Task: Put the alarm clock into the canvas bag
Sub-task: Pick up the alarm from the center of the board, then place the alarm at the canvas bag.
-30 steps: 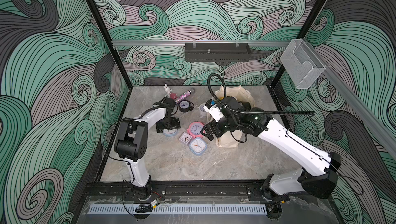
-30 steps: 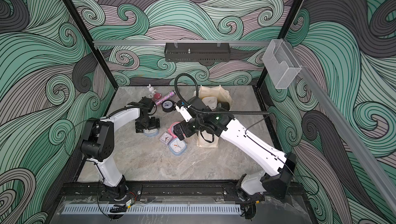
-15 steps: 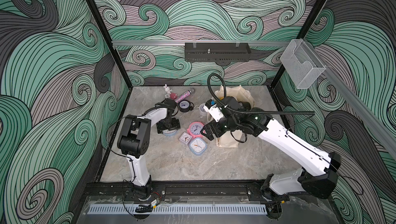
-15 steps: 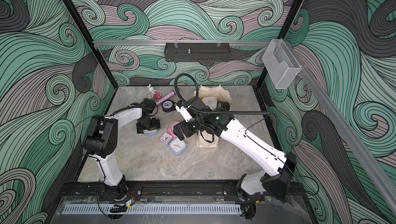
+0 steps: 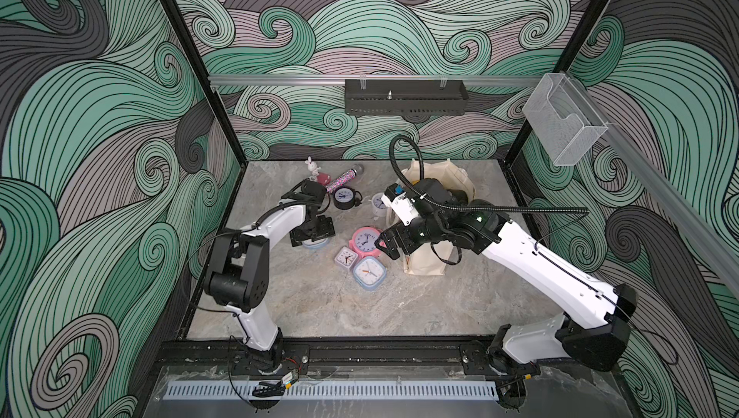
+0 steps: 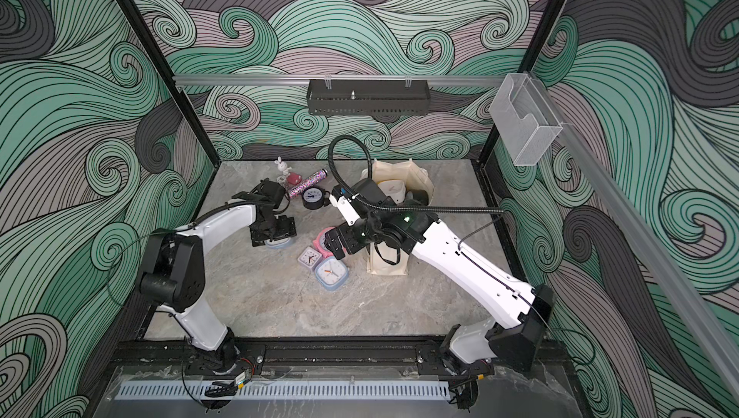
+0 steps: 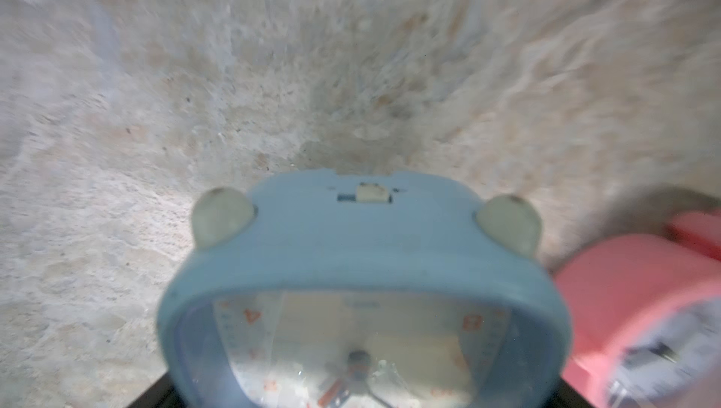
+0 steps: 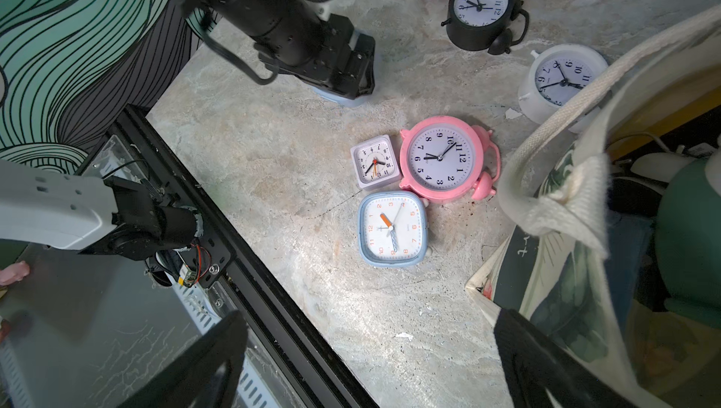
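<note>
In both top views the left gripper [image 5: 312, 232] holds a blue alarm clock [image 5: 317, 244] just above the marble table [image 5: 320, 308]. The clock is apart from the canvas bag [image 5: 426, 266], which stands under the right arm. The right gripper [image 5: 390, 245] hangs between the bag and a pink clock [image 5: 364, 239]. The left wrist view shows the blue alarm clock close below with the pink clock near it. The fingers show at the bottom corners, holding the blue clock by its sides. In the right wrist view the right gripper's fingers [image 8: 203, 363] stand spread wide over bare table, beside the bag's open mouth.
</note>
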Tool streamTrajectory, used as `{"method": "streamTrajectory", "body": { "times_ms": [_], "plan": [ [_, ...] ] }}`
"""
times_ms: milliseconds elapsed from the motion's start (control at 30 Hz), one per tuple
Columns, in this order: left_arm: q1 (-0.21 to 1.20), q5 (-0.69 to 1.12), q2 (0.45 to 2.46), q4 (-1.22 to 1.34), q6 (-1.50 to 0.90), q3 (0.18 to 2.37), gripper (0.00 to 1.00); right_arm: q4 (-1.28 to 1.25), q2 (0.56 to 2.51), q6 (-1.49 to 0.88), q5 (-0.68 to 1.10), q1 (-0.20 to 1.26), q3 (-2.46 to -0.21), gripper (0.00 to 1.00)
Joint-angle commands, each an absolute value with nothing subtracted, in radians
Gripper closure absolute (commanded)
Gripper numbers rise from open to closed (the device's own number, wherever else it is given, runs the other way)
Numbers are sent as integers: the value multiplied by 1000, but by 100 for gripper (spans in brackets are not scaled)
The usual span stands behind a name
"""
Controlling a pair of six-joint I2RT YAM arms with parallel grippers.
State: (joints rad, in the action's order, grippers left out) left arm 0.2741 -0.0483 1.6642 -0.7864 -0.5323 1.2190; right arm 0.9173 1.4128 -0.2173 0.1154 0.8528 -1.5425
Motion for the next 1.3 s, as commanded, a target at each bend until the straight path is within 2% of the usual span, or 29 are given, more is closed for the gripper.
{"method": "streamTrajectory", "body": {
  "times_ms": [0, 167, 300, 433, 600, 833, 1067, 1267],
  "plan": [
    [291, 34, 1488, -752, -452, 1252, 31, 909, 1370, -243, 134, 797, -1574, 0],
    [306, 232, 1299, -566, -327, 1226, 31, 910, 1349, -283, 199, 685, -1611, 0],
    [327, 434, 1211, -275, -285, 1145, 31, 924, 1360, -306, 266, 615, -1662, 0],
    [373, 569, 1212, -130, -198, 1150, 32, 979, 1399, -297, 275, 606, -1749, 0],
    [441, 672, 1268, -118, -49, 1193, 33, 1000, 1427, -276, 330, 607, -1805, 0],
    [508, 654, 1303, -200, 83, 1226, 34, 1034, 1492, -262, 349, 637, -1867, 0],
    [521, 593, 1290, -204, 97, 1203, 34, 1077, 1589, -255, 322, 688, -1965, 1],
    [522, 489, 1282, -219, 107, 1192, 34, 1092, 1630, -268, 312, 703, -1994, 14]
  ]
}}
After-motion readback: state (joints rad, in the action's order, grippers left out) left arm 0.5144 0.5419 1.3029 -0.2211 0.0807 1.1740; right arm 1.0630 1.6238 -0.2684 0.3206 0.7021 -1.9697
